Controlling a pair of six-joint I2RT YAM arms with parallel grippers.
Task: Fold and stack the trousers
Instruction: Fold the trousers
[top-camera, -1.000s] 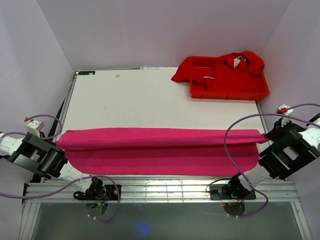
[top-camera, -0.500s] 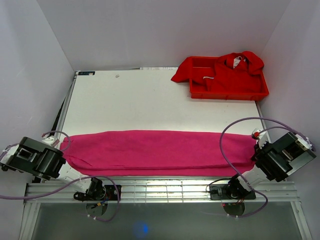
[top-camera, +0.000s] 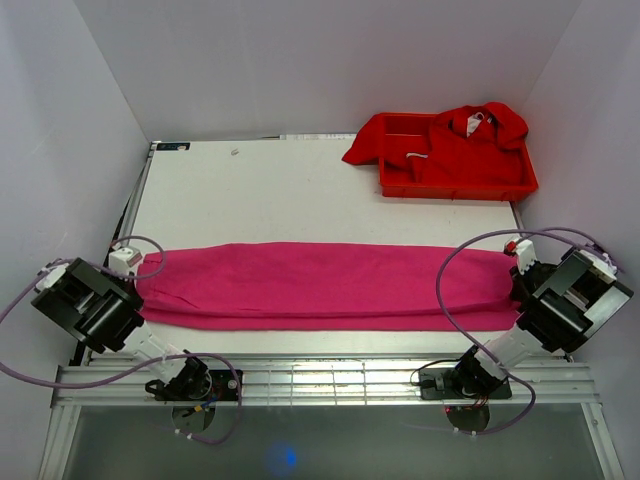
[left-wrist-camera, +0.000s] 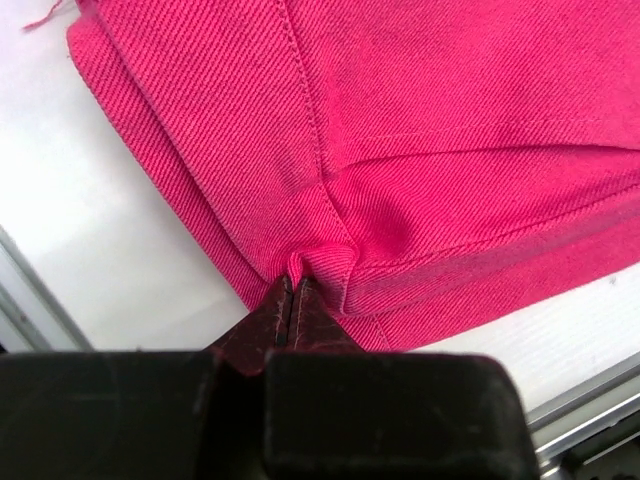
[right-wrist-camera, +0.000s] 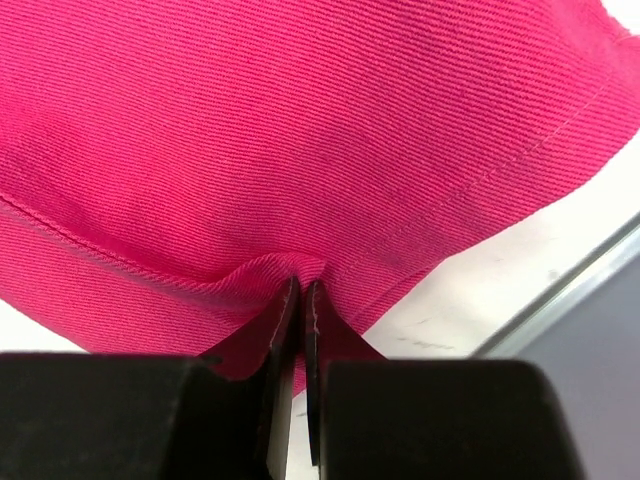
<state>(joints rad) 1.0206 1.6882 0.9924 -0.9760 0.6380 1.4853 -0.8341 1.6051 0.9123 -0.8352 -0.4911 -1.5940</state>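
Left gripper (left-wrist-camera: 290, 288) at 9 o'clock, right gripper (right-wrist-camera: 301, 287) at 3, both pinched closed on trousers (top-camera: 320, 285) ends; pull evenly, lay flat

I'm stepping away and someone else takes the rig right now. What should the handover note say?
Left pincer: shut on the trousers at their left end.
Right pincer: shut on the right end.
Done: trousers folded lengthwise, lying as a long strip across the near part of the table.
To do: fold them crosswise and stack.
Red tray at far right holds red garments.
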